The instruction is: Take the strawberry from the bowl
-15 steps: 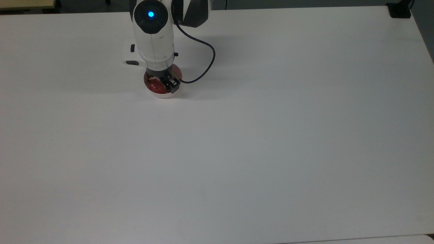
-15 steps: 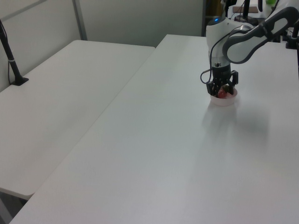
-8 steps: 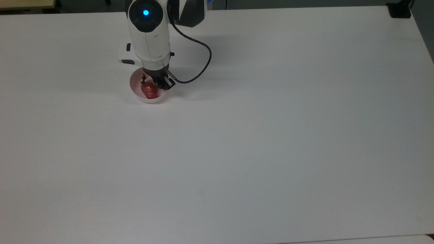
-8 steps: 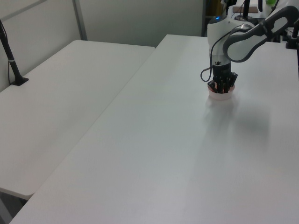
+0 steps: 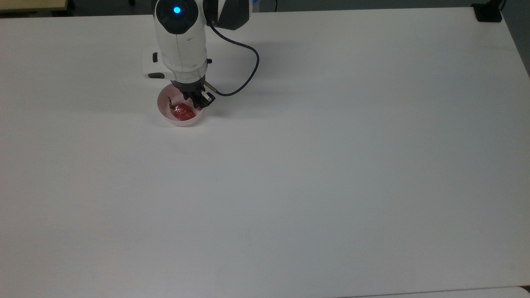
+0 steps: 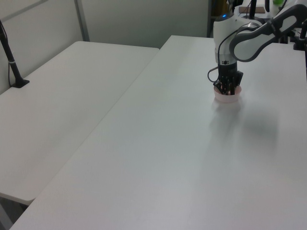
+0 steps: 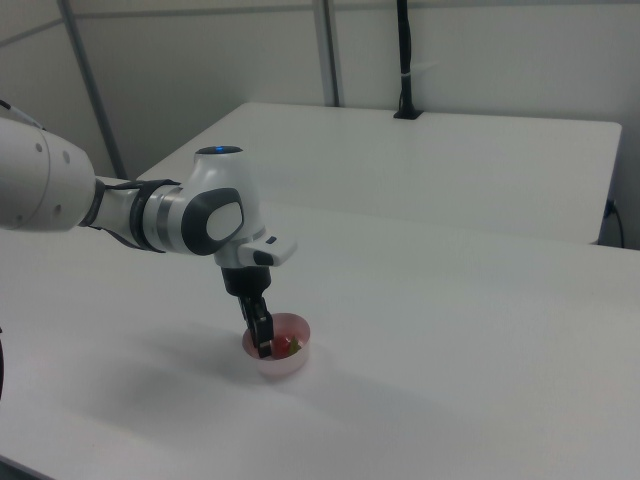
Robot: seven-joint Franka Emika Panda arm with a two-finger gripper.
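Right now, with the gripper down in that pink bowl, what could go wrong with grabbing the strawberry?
The gripper sits at the bowl edge nearest the top view's right, while the strawberry lies beside it rather than clearly between the fingers, so closing could miss or only clip it. The strawberry looks glossy and rounded, so it might roll away. The light-looking bowl may slide or tip on the bare table if a finger catches its wall.

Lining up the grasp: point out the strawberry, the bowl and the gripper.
strawberry (image 5: 183,111), top view, on its red body.
bowl (image 5: 162,111), top view, on the rim at the top view's left.
gripper (image 5: 198,101), top view, between its fingertips.
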